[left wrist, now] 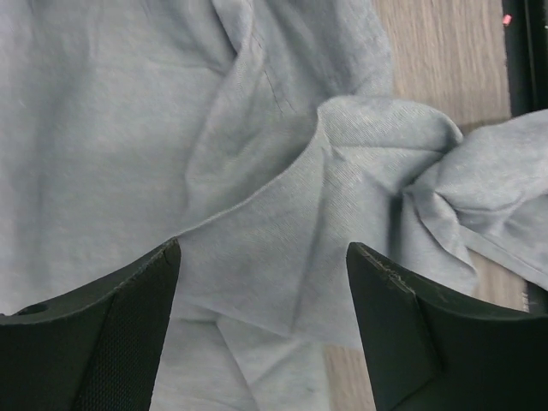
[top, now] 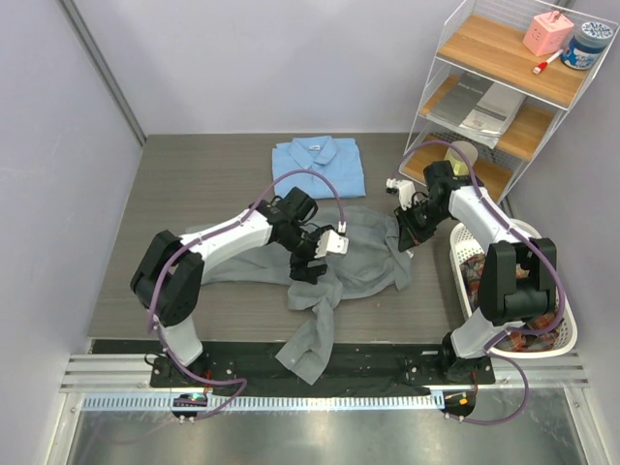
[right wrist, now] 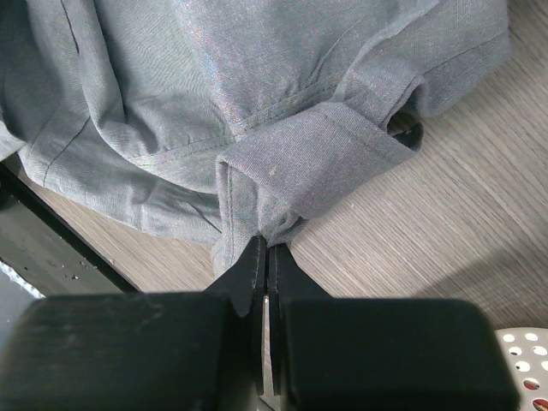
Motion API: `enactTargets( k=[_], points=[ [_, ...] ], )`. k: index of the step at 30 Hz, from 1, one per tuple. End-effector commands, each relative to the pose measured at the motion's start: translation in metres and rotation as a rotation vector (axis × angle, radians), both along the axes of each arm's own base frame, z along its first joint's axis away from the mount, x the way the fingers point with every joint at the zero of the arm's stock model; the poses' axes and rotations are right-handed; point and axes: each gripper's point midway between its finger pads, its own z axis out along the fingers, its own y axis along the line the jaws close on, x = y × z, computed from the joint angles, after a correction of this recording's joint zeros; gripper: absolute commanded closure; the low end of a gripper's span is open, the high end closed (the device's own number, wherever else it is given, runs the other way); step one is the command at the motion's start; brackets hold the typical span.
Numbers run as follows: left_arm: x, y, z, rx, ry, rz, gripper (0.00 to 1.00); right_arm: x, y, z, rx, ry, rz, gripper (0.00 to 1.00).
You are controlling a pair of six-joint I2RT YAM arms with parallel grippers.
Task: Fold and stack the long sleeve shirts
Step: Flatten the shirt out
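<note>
The grey shirt [top: 360, 260] lies crumpled across the middle of the table, one sleeve hanging over the front edge. The light blue shirt [top: 319, 167] lies folded behind it. My left gripper [top: 308, 263] is open just above the grey cloth; in the left wrist view [left wrist: 261, 257] its fingers straddle a raised fold of the shirt [left wrist: 257, 154] without closing on it. My right gripper [top: 407, 237] is shut on the grey shirt's right edge; in the right wrist view [right wrist: 266, 248] the jaws pinch a folded hem of the cloth [right wrist: 291, 163].
A white basket [top: 560, 339] with clothes stands at the right front. A wire shelf [top: 504, 87] with books, a pink box and a jar stands at the back right. A black strip [top: 368, 363] runs along the table's front edge.
</note>
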Motion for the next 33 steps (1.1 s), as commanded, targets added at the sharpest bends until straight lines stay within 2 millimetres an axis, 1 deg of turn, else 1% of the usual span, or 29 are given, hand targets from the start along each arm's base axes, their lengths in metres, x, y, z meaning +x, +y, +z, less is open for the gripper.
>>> enactTargets(
  k=[1, 3, 5, 6, 8, 9, 10, 11, 12, 13, 14, 15, 16, 17, 18, 19, 20, 21, 22, 23, 24, 25, 26, 27, 28, 29, 30, 31, 33],
  points=[
    [0.016, -0.027, 0.005, -0.076, -0.131, -0.12, 0.22, 0.009, 0.003, 0.007, 0.008, -0.04, 0.018, 0.99],
    [0.009, -0.03, 0.0, -0.072, -0.124, -0.144, 0.24, 0.011, 0.004, 0.008, 0.008, -0.047, 0.016, 0.99],
    [0.0, -0.028, -0.008, -0.053, -0.118, -0.174, 0.26, 0.013, 0.003, 0.008, 0.007, -0.051, 0.016, 0.99],
    [-0.009, -0.03, -0.01, -0.049, -0.11, -0.199, 0.28, 0.013, 0.003, 0.009, 0.007, -0.054, 0.017, 0.99],
    [-0.025, -0.024, -0.011, -0.019, -0.083, -0.247, 0.58, 0.015, 0.003, 0.01, 0.003, -0.064, 0.02, 0.99],
    [-0.032, -0.026, -0.003, -0.018, -0.076, -0.276, 0.73, 0.015, 0.002, 0.009, 0.0, -0.065, 0.018, 0.99],
    [-0.047, -0.016, 0.002, 0.018, -0.021, -0.291, 0.93, 0.016, 0.001, 0.01, -0.005, -0.069, 0.02, 0.99],
    [-0.058, -0.016, 0.02, -0.008, -0.02, -0.32, 0.98, 0.017, 0.002, 0.012, -0.007, -0.079, 0.022, 0.99],
    [-0.071, -0.02, 0.041, -0.058, 0.005, -0.347, 1.0, 0.019, 0.0, 0.012, -0.011, -0.082, 0.019, 0.99],
    [-0.089, -0.016, 0.055, -0.067, 0.045, -0.366, 1.0, 0.021, -0.001, 0.012, -0.015, -0.09, 0.015, 0.99],
    [-0.108, -0.019, 0.076, -0.109, 0.031, -0.413, 1.0, 0.023, -0.001, 0.011, -0.018, -0.087, 0.009, 0.99],
    [-0.123, -0.023, 0.089, -0.143, 0.046, -0.446, 1.0, 0.024, -0.002, 0.01, -0.025, -0.089, 0.007, 0.99],
    [-0.139, -0.022, 0.093, -0.14, 0.07, -0.481, 1.0, 0.027, -0.003, 0.01, -0.028, -0.095, 0.001, 0.99],
    [-0.164, -0.026, 0.096, -0.14, 0.08, -0.559, 1.0, 0.028, -0.003, 0.009, -0.03, -0.092, 0.0, 0.99],
    [-0.176, -0.028, 0.096, -0.135, 0.097, -0.585, 1.0, 0.028, -0.003, 0.008, -0.031, -0.093, -0.002, 0.99],
    [-0.184, -0.037, 0.098, -0.168, 0.096, -0.607, 1.0, 0.029, -0.003, 0.006, -0.032, -0.094, -0.003, 0.99],
    [-0.198, -0.045, 0.097, -0.182, 0.098, -0.634, 1.0, 0.03, -0.003, 0.005, -0.033, -0.092, -0.008, 0.99],
    [-0.193, -0.058, 0.092, -0.187, 0.054, -0.605, 0.96, 0.03, -0.002, 0.005, -0.026, -0.089, -0.008, 0.99],
    [-0.186, -0.067, 0.089, -0.176, 0.047, -0.531, 0.79, 0.029, -0.002, 0.007, -0.025, -0.088, -0.006, 0.99],
    [-0.175, -0.072, 0.086, -0.175, 0.034, -0.483, 0.67, 0.029, -0.002, 0.01, -0.025, -0.093, -0.007, 0.99],
    [-0.165, -0.068, 0.078, -0.156, 0.023, -0.488, 0.53, 0.028, -0.002, 0.011, -0.027, -0.097, 0.004, 0.99],
    [-0.139, -0.062, 0.075, -0.141, 0.005, -0.429, 0.41, 0.024, -0.003, 0.011, -0.028, -0.089, 0.01, 0.99],
    [-0.123, -0.058, 0.074, -0.139, -0.009, -0.405, 0.29, 0.021, -0.004, 0.011, -0.028, -0.086, 0.014, 0.99],
    [-0.11, -0.052, 0.067, -0.123, -0.022, -0.415, 0.01, 0.017, -0.004, 0.012, -0.029, -0.084, 0.031, 0.99],
    [-0.085, -0.043, 0.063, -0.099, -0.04, -0.366, 0.0, 0.014, -0.003, 0.011, -0.028, -0.079, 0.038, 0.99],
    [-0.07, -0.044, 0.067, -0.097, -0.071, -0.36, 0.0, 0.013, -0.003, 0.011, -0.027, -0.076, 0.044, 0.99],
    [-0.063, -0.038, 0.062, -0.066, -0.066, -0.353, 0.0, 0.012, -0.003, 0.011, -0.026, -0.074, 0.045, 0.99],
    [-0.049, -0.037, 0.05, -0.039, -0.061, -0.325, 0.0, 0.011, -0.003, 0.011, -0.026, -0.07, 0.044, 0.99],
    [-0.036, -0.036, 0.038, -0.013, -0.087, -0.32, 0.0, 0.01, -0.002, 0.013, -0.022, -0.076, 0.046, 0.99]
  ],
)
